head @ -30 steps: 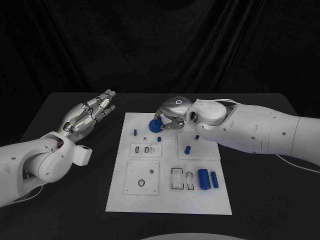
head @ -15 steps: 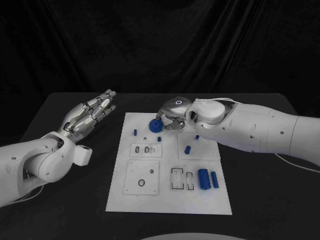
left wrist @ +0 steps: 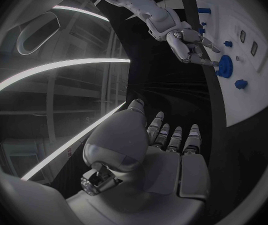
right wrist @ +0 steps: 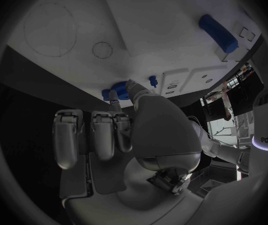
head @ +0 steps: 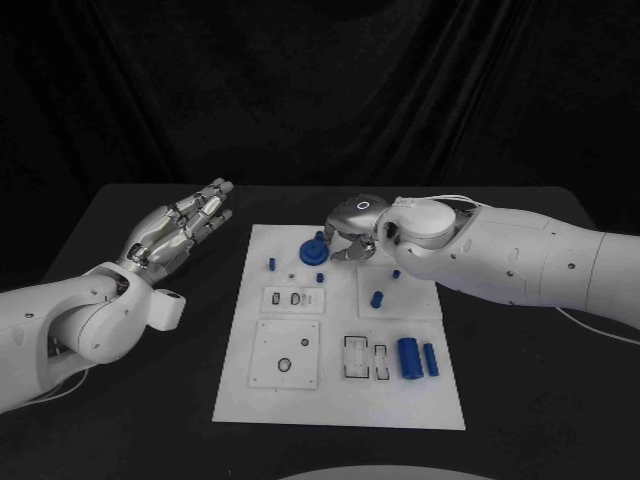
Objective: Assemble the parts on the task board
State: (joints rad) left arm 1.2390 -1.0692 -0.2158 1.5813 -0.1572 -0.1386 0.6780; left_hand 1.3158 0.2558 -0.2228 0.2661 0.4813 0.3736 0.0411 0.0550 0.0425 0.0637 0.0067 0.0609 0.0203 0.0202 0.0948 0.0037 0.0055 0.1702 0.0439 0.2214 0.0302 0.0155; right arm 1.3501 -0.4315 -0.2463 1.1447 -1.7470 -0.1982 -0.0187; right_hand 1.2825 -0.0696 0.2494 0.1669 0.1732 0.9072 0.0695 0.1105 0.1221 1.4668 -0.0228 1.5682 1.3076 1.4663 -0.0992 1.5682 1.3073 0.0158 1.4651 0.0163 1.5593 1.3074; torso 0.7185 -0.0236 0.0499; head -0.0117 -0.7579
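Overhead, the robot's right hand reaches across the far end of the white task board, which lies in the middle of the black desk. Its fingertips sit at a round blue disc part near the board's far left corner; from the left wrist camera the fingers appear to touch the disc's rim, though whether they actually grip it cannot be told. Seen from the right wrist, the other fingers lie side by side, curled in toward the palm, the thumb angled toward the disc.

Off to the side, the left hand hovers above the bare desk beside the board's left edge, palm facing inward, fingers extended and slightly apart, holding nothing.

Elsewhere on the board, a small blue peg stands just left of the disc, and another small blue piece sits just nearer than it. A short blue cylinder stands upright toward the right side. Two larger blue cylinders lie side by side near the board's right edge, next to rectangular recessed slots. A square panel with a ring-shaped opening occupies the near left area.
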